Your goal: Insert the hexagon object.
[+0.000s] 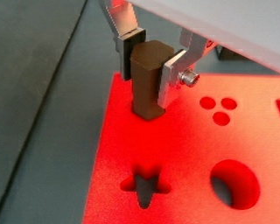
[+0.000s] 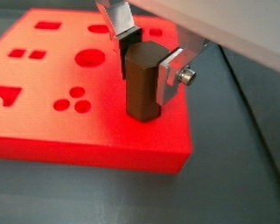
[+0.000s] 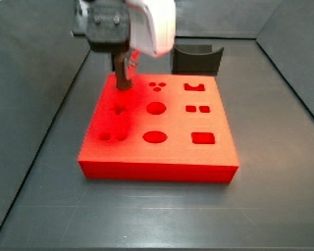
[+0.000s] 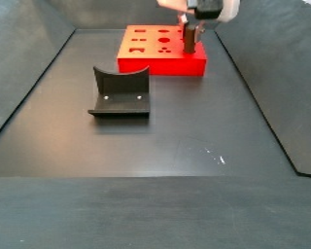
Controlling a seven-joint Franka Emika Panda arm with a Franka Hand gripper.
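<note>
Brown and upright, the hexagon object (image 1: 149, 80) stands clamped between the end effector (image 2: 150, 54) fingers, its lower end at the surface of the red board (image 3: 173, 147) near one corner. A dark curved block (image 4: 120, 92) sits well apart on the bench (image 4: 185, 146).

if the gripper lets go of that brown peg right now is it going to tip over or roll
Probably neither: the hexagon object stands upright with its foot in the red board. Flat sides would resist rolling. It looks rigid between the gripper fingers.
</note>
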